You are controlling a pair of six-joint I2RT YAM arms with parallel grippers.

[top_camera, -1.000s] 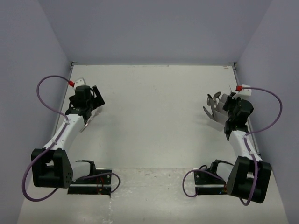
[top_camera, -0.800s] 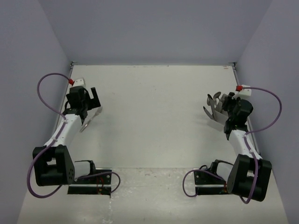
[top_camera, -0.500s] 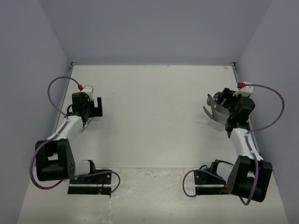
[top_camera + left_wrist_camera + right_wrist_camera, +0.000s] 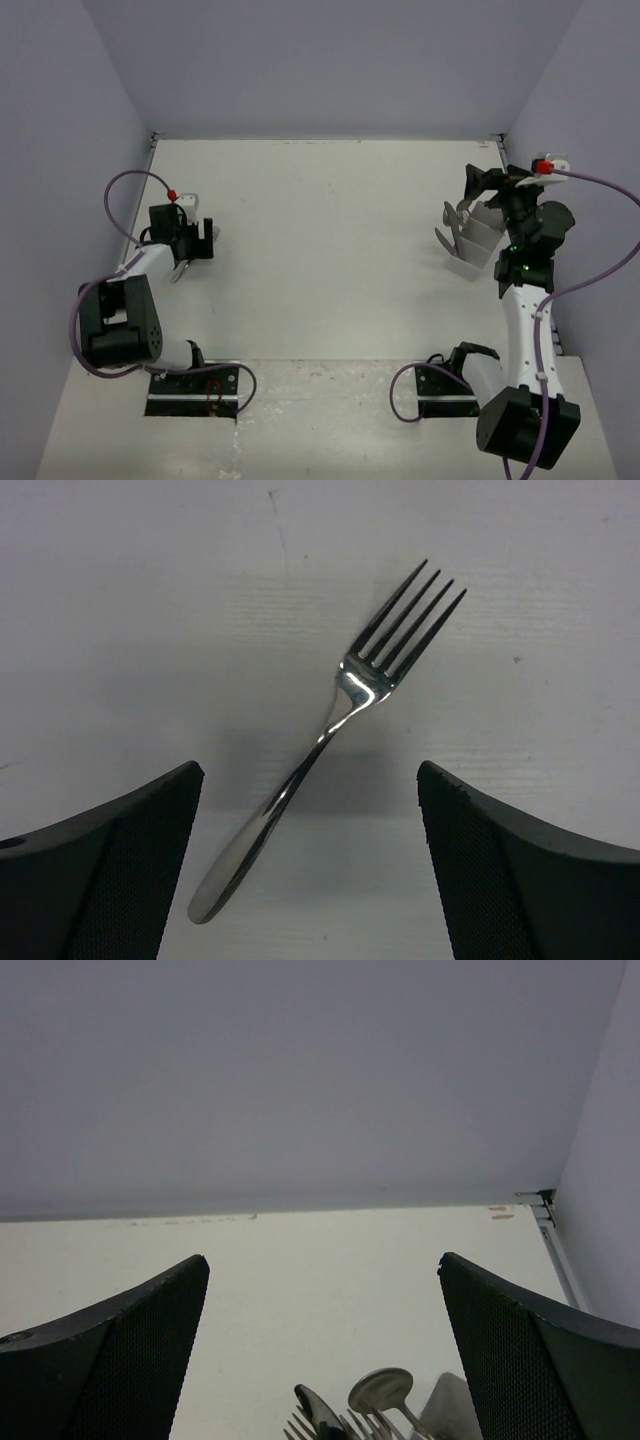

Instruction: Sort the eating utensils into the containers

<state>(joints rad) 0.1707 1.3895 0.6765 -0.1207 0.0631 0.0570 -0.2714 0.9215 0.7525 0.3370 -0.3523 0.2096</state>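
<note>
Left gripper (image 4: pixel 203 240), jaws apart, straddles a fork (image 4: pixel 340 715). Recommend lowering and closing squarely across its handle. Right gripper (image 4: pixel 486 182) stands with jaws apart near the container (image 4: pixel 462 262).

I see one shiny silver fork (image 4: pixel 330 735) lying flat on the table (image 4: pixel 330 250) near its left edge, handle curved, tines spread. By the right edge, the pale white box (image 4: pixel 478 248) holds the other utensils (image 4: pixel 458 212), spoon and fork heads sticking up, leaning left.
</note>
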